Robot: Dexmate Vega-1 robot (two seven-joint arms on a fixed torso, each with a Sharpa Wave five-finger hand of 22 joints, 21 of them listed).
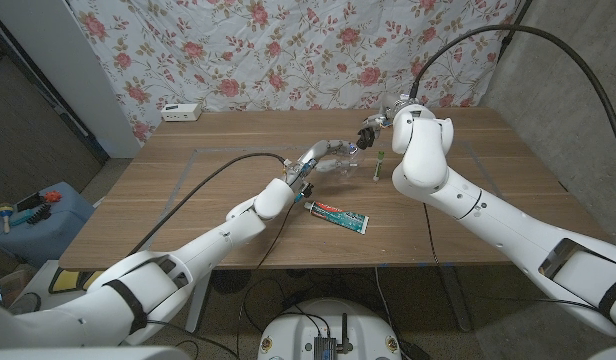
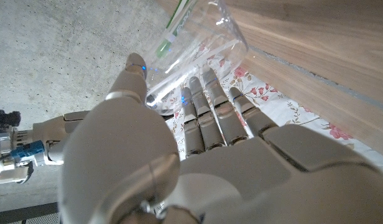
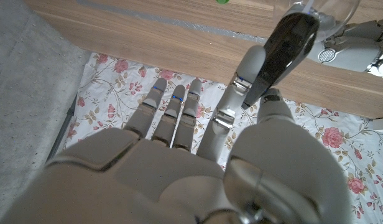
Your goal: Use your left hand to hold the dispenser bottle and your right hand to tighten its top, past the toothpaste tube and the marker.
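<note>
1. Nearest the robot, the toothpaste tube [image 1: 339,215] lies flat on the wooden table [image 1: 168,190], cap end toward the robot's left, apart from both hands.
2. Just beyond it, the left hand [image 1: 310,165] is up at the clear dispenser bottle [image 1: 340,160]. The left wrist view has fingers [image 2: 204,106] spread along one side of the bottle [image 2: 198,50] and the thumb on the other, so it looks loosely cradled rather than clamped.
3. Beside the bottle on the robot's right, the marker [image 1: 379,166] with its green cap stands upright close to the work.
4. Farther still, the right hand [image 1: 373,128] comes in from above. In the right wrist view its thumb and one finger [image 3: 241,99] pinch the dark pump top [image 3: 290,43], the other fingers [image 3: 173,106] held straight and apart.
5. Contents: the bottle is see-through, and no liquid level can be made out; a green-and-white strip shows through the wall, perhaps a label.
6. The risks, as judgements: a loose left hold could let the bottle spin with the top, so nothing tightens. Its thin clear wall may buckle if squeezed harder. A slipping pinch could tip the bottle onto the marker.
</note>
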